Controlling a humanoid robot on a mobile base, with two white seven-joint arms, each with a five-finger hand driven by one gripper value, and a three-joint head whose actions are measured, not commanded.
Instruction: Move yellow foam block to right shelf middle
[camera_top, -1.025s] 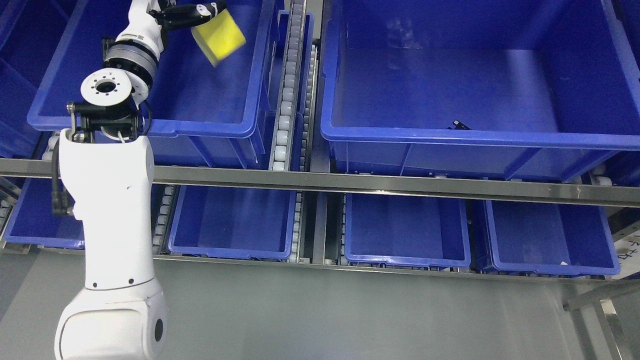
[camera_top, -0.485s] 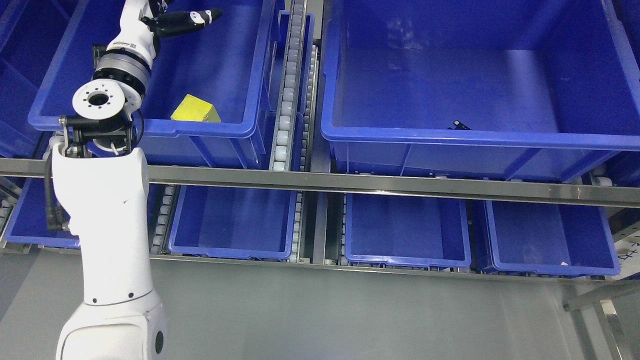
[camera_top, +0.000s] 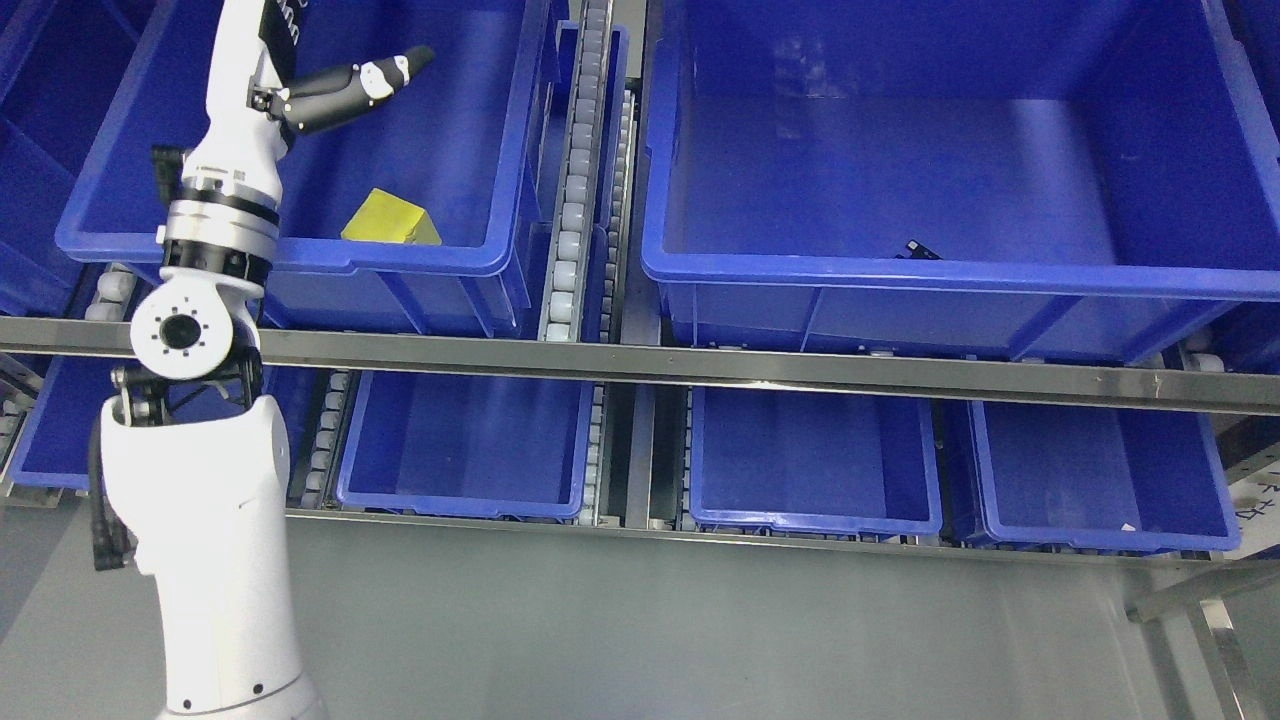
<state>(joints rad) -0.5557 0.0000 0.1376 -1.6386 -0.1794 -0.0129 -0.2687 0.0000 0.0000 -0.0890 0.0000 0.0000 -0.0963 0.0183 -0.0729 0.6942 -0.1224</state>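
The yellow foam block (camera_top: 390, 219) lies on the floor of the upper-left blue bin (camera_top: 500, 180), close to its front wall, which hides the block's lower part. My left hand (camera_top: 345, 85) hangs above the bin, up and to the left of the block, with its dark fingers (camera_top: 395, 68) stretched out and holding nothing. The white left arm (camera_top: 215, 250) rises from the lower left across the shelf rail. The right arm is out of the picture.
A large blue bin (camera_top: 960, 275) fills the upper right, with a small dark object (camera_top: 921, 249) on its floor. A roller track (camera_top: 575, 190) separates the two upper bins. A steel rail (camera_top: 760, 370) crosses the front. Four smaller blue bins (camera_top: 812, 525) sit on the lower level.
One second ago the left hand held the yellow block above the bin. It let go, the block dropped to the bin floor, and the arm has since drawn back.
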